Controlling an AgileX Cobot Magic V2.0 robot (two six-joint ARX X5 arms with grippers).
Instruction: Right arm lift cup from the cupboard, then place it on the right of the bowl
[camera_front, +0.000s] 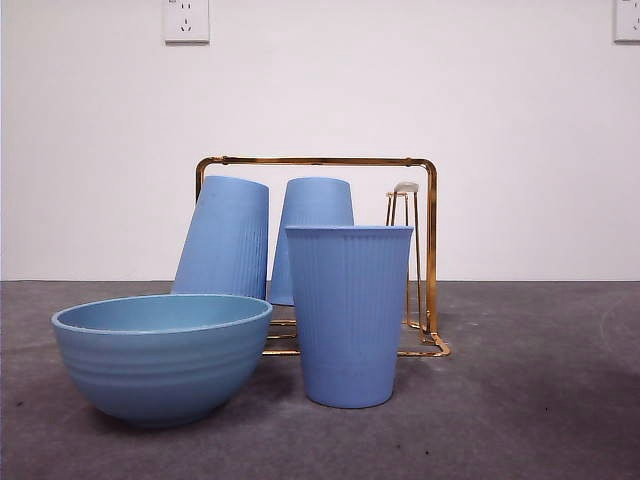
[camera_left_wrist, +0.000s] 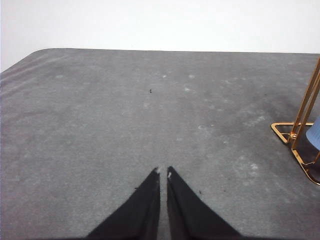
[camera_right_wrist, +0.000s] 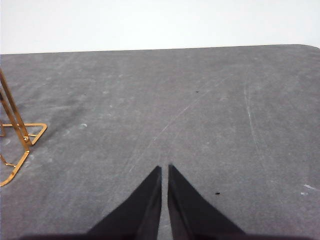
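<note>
A tall matte blue ribbed cup (camera_front: 349, 315) stands upright on the grey table (camera_front: 520, 420), centre of the front view, just right of the wide round light-blue ridged bowl (camera_front: 160, 355) at lower left, with a sliver of table showing between the two. Behind them sits the low gold wire cup rack (camera_front: 318, 161), its rounded back frame crossing mid-picture. Two more blue ribbed cups hang upside down on it: the left one (camera_front: 225, 238) tilted, the middle one (camera_front: 316, 205) half hidden behind the standing cup. One bare white-tipped peg (camera_front: 404, 188) shows at the rack's right end. Neither arm appears in the front view. In the right wrist view the right gripper (camera_right_wrist: 164, 170) hovers over bare table, its black jaws closed to a thin slit, nothing between them, the rack's gold foot at the left edge. Same for the left gripper (camera_left_wrist: 163, 171): jaws nearly together, empty, rack corner at the right edge.
</note>
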